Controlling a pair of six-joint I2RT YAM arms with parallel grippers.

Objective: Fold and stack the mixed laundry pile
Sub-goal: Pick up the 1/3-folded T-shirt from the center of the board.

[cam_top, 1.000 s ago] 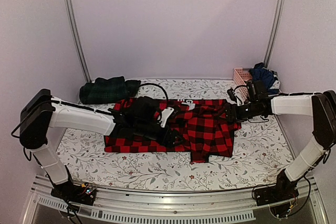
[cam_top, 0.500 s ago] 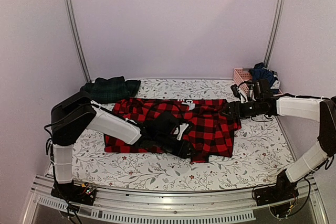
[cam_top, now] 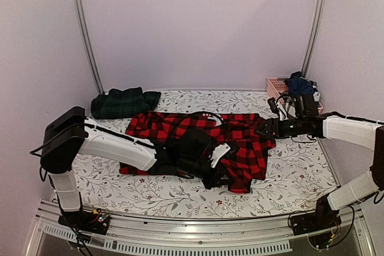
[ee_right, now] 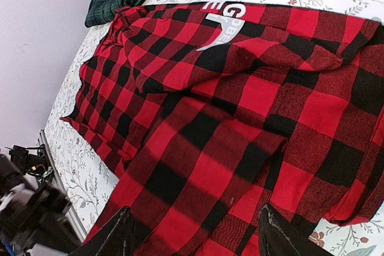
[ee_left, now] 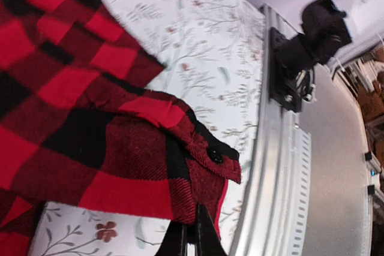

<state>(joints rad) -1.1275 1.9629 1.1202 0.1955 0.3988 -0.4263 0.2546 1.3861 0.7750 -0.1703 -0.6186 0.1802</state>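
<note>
We see the rumpled red-black checked shirt (cam_top: 240, 142) lying lengthwise left-right, left gripper (ee_left: 192, 225) pinching its edge, right gripper (ee_right: 195, 209) agape.

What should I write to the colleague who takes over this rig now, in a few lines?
Left gripper: shut on the near edge of the flannel shirt.
Right gripper: open, above the shirt's right edge, holding nothing.
Shirt lies spread out; green tartan piece at back left; dark clothes in the pink basket, back right.
Done: no stack in view.
To do: fold everything but the already folded green tartan piece, stack.
</note>
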